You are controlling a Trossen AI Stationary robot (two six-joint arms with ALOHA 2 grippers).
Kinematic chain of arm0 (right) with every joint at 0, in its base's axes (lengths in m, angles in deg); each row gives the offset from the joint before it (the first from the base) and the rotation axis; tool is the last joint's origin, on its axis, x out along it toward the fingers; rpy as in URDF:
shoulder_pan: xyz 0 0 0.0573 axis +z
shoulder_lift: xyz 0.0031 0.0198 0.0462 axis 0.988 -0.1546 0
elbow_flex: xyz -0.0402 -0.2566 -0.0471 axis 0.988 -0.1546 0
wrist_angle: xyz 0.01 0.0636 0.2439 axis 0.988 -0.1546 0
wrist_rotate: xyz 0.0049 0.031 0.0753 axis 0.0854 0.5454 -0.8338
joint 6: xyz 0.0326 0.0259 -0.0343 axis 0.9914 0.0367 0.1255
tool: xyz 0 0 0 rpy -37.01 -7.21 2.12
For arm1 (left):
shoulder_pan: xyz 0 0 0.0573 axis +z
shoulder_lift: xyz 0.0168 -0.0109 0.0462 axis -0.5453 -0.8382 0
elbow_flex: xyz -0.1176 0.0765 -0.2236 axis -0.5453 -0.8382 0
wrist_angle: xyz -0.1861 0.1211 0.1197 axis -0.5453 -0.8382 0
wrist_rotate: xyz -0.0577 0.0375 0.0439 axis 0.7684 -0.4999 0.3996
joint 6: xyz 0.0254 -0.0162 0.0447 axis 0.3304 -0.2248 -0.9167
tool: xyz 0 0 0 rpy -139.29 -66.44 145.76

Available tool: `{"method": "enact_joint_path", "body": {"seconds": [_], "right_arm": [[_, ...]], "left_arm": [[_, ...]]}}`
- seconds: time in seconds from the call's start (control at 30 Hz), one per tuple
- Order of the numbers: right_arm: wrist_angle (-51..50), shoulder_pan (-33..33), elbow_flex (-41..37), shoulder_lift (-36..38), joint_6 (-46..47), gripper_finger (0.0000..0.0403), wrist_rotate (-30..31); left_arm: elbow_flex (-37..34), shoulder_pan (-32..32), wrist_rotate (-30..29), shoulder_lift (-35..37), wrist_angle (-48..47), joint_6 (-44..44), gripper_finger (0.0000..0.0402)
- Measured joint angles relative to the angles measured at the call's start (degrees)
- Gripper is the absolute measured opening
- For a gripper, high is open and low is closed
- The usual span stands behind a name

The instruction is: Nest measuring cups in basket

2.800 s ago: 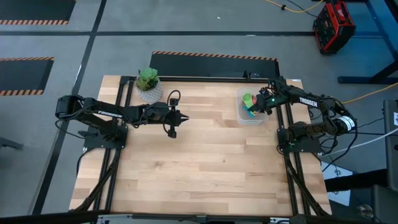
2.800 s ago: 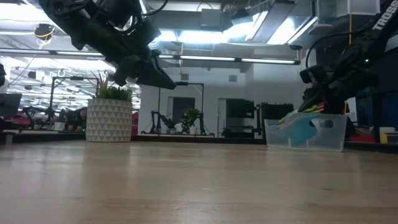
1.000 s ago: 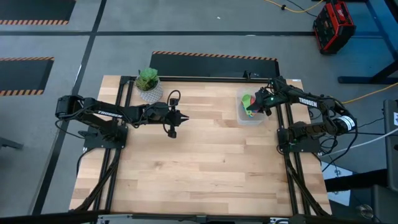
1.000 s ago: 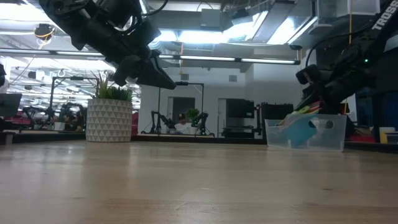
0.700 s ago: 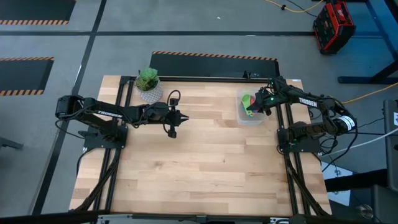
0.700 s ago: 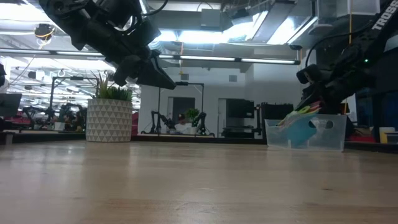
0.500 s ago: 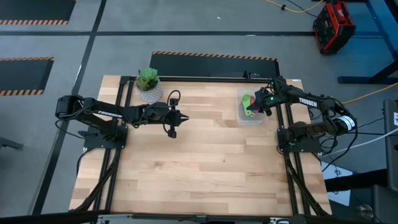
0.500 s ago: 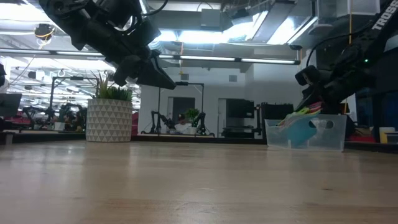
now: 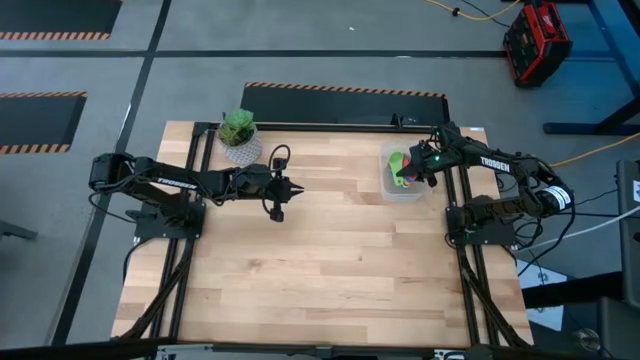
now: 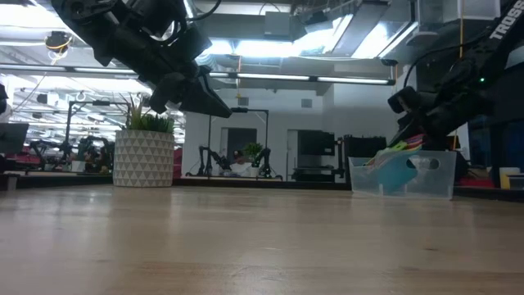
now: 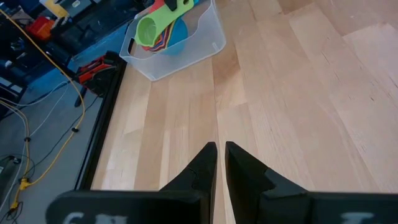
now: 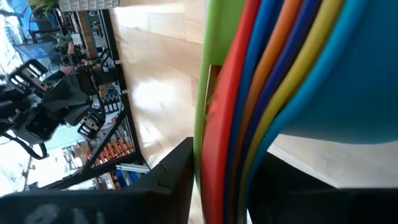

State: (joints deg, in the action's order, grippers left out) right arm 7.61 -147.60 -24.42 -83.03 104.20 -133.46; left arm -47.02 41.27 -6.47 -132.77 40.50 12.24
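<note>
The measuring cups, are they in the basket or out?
In. The measuring cups sit stacked inside the clear basket, handles sticking up above its rim, gripped by the right gripper.

Bright overhd ceiling lights (image 10: 270,49), glare on table (image 10: 246,238); right wrist view blurry close-up.

Measuring cups (image 11: 160,30) – green, red, orange, yellow, blue – in a clear basket (image 11: 186,50)
</note>
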Motion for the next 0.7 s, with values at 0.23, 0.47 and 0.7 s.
{"method": "enact_joint_path", "body": {"seconds": [0.23,0.47,0.7], "right_arm": [[-0.02,0.00,0.02,0.00,1.44,0.0118,0.50],[0.00,0.00,0.02,0.00,1.35,0.0118,0.61],[0.00,0.00,0.04,0.04,1.47,0.0109,2.21]], "left_arm": [[-0.02,0.00,0.00,0.00,0.00,0.02,0.0027],[-0.01,-0.01,-0.02,0.00,0.00,0.00,0.0027],[0.00,-0.02,-0.01,0.00,0.02,0.02,0.0027]]}}
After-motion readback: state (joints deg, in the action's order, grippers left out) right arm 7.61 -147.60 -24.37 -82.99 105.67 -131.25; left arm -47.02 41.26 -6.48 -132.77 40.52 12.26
